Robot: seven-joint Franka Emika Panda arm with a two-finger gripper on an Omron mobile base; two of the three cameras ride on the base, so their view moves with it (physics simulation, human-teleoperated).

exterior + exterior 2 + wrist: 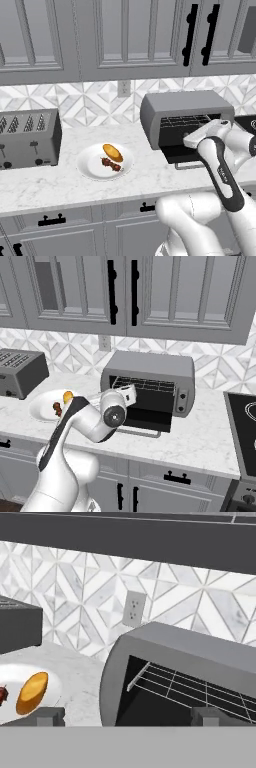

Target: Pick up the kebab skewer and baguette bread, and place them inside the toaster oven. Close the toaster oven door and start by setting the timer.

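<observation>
The toaster oven (187,112) (150,368) (200,649) stands at the back of the counter, its wire rack (190,687) bare. Its door (182,155) (142,418) hangs dropped open. To its left a white plate (90,167) (40,408) (52,684) carries the golden baguette bread (113,152) (68,396) (32,692) and the red-brown kebab skewer (111,164) (57,406) (2,694). My gripper (191,137) (129,391) (130,717) hovers in front of the oven mouth, above the lowered door. It is open, with nothing between its fingertips (50,716).
A grey slot toaster (27,137) (20,373) (17,629) stands at the counter's far left. A wall outlet (124,88) (133,608) sits behind the oven. A black cooktop (242,421) lies to the right. Upper cabinets hang overhead.
</observation>
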